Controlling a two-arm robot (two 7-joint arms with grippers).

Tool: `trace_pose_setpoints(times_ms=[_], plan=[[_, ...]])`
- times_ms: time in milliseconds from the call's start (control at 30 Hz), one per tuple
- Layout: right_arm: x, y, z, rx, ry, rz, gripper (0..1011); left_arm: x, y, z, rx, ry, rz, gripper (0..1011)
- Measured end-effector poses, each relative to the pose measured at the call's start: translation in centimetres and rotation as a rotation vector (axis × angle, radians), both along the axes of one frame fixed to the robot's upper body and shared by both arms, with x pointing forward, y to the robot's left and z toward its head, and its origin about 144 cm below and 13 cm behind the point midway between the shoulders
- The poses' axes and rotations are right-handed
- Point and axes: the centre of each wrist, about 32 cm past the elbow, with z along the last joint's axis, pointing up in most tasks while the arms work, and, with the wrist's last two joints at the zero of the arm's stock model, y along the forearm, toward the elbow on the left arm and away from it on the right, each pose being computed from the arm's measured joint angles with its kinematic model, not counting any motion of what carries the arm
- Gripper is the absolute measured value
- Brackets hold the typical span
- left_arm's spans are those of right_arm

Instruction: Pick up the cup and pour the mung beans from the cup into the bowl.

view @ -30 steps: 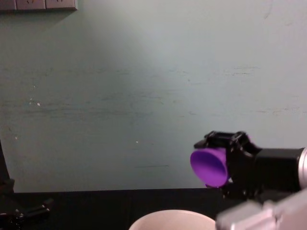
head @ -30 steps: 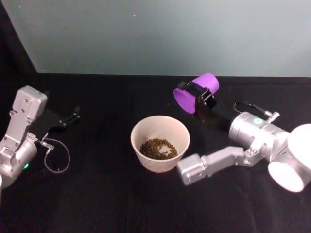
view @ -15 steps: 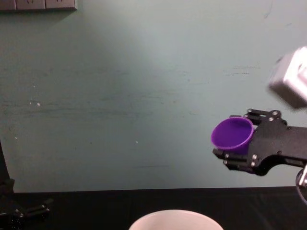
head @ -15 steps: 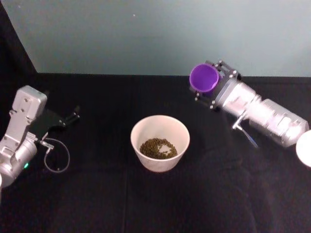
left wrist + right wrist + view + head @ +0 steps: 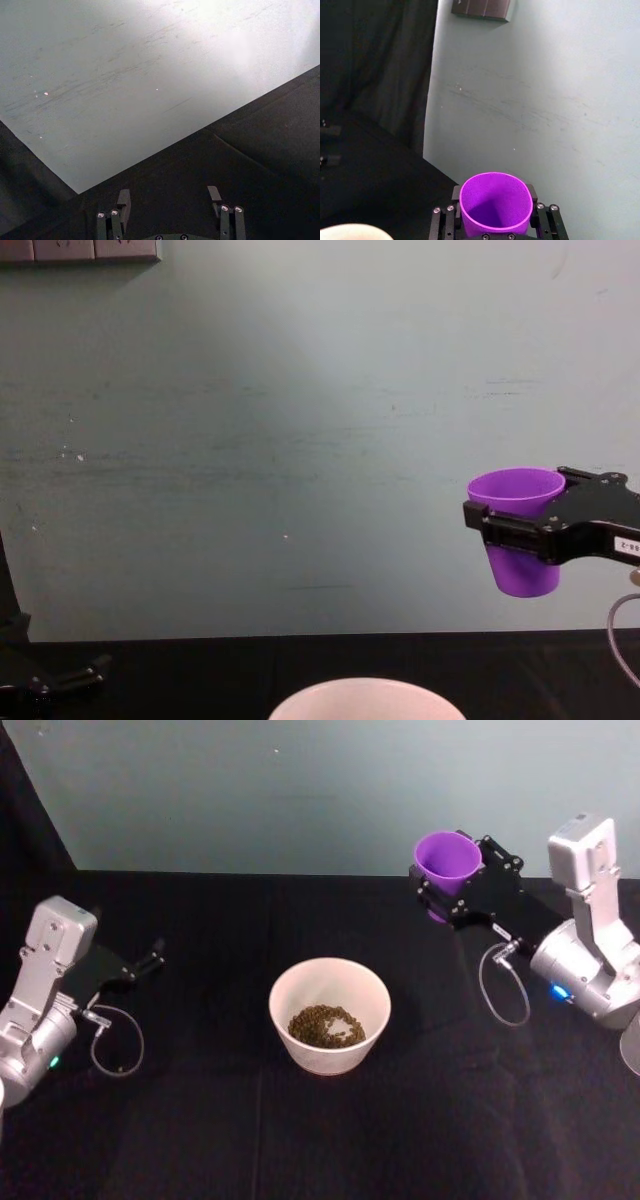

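The purple cup point(image 5: 446, 860) stands upright in the air, held by my right gripper point(image 5: 462, 880), which is shut on it, to the right of and behind the bowl. Its inside looks empty in the right wrist view point(image 5: 494, 202). From the chest the cup point(image 5: 520, 530) hangs well above the table with the right gripper point(image 5: 535, 532) around its middle. The pale bowl point(image 5: 371, 998) sits mid-table with mung beans point(image 5: 325, 1025) in its bottom; its rim point(image 5: 366, 687) shows low in the chest view. My left gripper point(image 5: 150, 959) rests open at the far left, also shown as the left gripper point(image 5: 169, 197) in its wrist view.
A black cloth point(image 5: 200, 1140) covers the table, and a pale green wall point(image 5: 320, 790) stands behind it. A loose cable point(image 5: 118, 1050) loops by the left arm and another cable point(image 5: 497, 990) hangs under the right wrist. A wall socket plate point(image 5: 80, 250) shows at the top left.
The right arm has swung back to the right, away from the bowl, and has turned the cup from tipped on its side to upright. The left arm has not moved.
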Motion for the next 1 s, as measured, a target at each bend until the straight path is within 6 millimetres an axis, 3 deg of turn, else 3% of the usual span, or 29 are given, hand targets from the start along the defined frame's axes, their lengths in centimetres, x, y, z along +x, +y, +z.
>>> trace_pose_setpoints(times_ms=[1000], plan=[[0.17,-0.21,0.52,0.036,0.011,0.023,739,0.00,0.00,0.00,0.000,0.000,0.000,1000]])
